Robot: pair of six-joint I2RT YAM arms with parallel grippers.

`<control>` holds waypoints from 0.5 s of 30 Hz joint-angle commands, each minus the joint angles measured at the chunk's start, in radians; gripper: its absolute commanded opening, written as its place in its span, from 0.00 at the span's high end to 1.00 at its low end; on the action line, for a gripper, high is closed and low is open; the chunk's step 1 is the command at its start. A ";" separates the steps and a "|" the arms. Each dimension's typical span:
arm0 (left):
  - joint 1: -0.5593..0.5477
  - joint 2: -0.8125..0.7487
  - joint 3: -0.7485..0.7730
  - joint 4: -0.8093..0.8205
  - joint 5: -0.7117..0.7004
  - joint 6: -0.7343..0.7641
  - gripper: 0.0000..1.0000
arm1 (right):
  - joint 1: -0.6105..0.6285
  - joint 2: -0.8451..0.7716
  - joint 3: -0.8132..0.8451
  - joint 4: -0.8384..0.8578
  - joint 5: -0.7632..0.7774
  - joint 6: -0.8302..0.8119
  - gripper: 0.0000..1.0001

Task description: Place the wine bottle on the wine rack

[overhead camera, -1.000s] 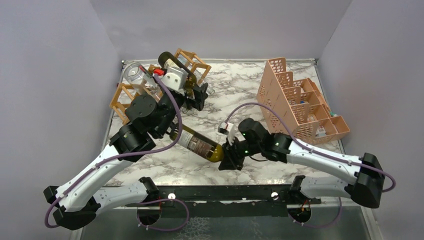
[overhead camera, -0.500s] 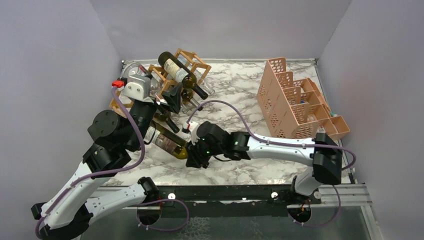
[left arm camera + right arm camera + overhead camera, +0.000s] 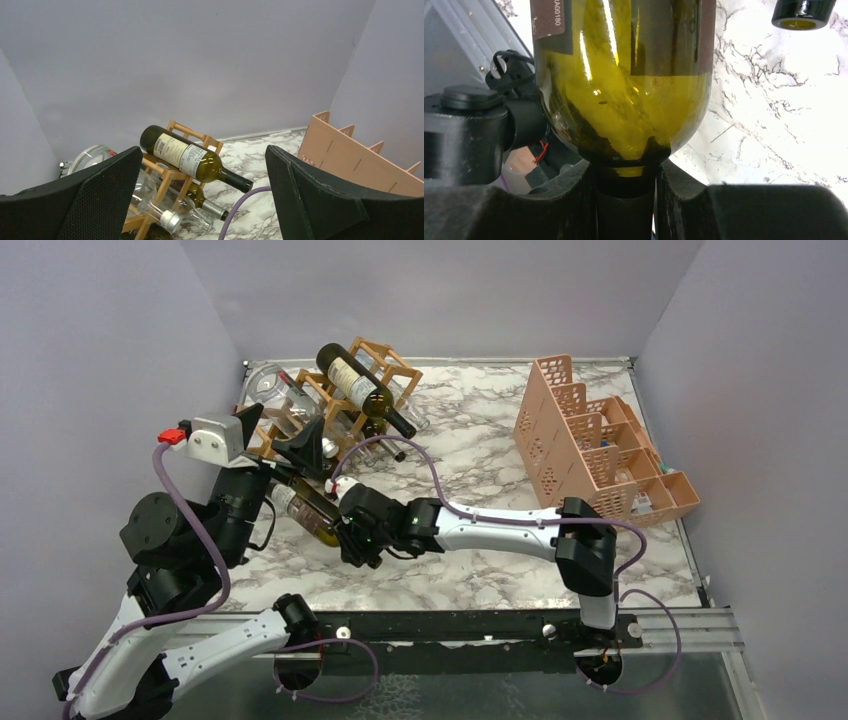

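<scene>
Looking at the wine bottle (image 3: 302,508), I see it is not on the wine rack (image 3: 388,353) yet. It is over the left part of the marble table (image 3: 470,580), just in front of the rack, and it lies slanted. Its thick end points to the back-left corner and its neck points toward the near edge. The glass is green-yellow with a dark label.

My right gripper (image 3: 352,543) is clamped on the neck of this bottle. In the right wrist view its two fingers stand close together under the round shoulder. From above I cannot tell if the bottle touches the table.

My left gripper (image 3: 278,435) hangs near the front-left side of the rack, above the bottle's thick end. Its fingers are spread wide apart and it carries nothing.

The rack stands in the back-left corner of the table. A dark bottle with a white label (image 3: 352,383) lies across its top, and clear bottles (image 3: 165,215) lie in its lower cells. A pink crate (image 3: 590,445) stands at the right edge, well apart from the rack.
</scene>
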 commanded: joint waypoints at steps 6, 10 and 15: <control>-0.001 -0.070 0.010 -0.034 -0.060 -0.015 0.01 | 0.013 0.051 0.158 -0.017 0.152 0.040 0.99; -0.002 -0.072 0.008 -0.035 -0.069 -0.006 0.01 | 0.014 0.067 0.183 -0.017 0.167 0.040 0.99; -0.001 -0.066 0.010 -0.036 -0.070 0.002 0.01 | 0.014 0.099 0.238 -0.053 0.203 0.037 0.99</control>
